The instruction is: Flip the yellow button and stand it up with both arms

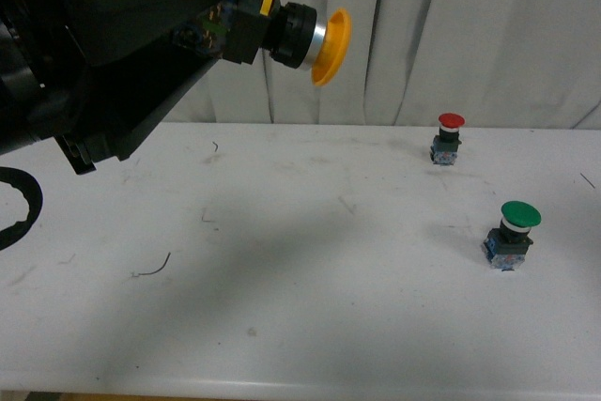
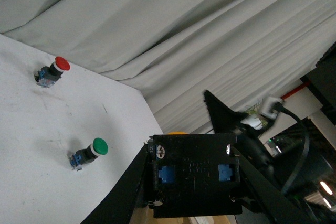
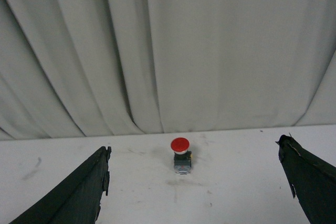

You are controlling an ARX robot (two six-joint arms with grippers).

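My left gripper has the yellow button clamped by its body, up in the air, cap sideways; right gripper spread wide (seems well off); I'd bring it over slow, pinch the cap squarely.

Yellow-orange cap and silver collar on yellow button; red-capped button; green-capped button; white worktop; pale grey curtain.

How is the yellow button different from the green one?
The yellow button is up in the air, clamped in the jaws of the left gripper; the green button sits on the table. The yellow button lies sideways, cap pointing right; the green button stands upright, cap on top. Both have round mushroom caps on dark bodies.
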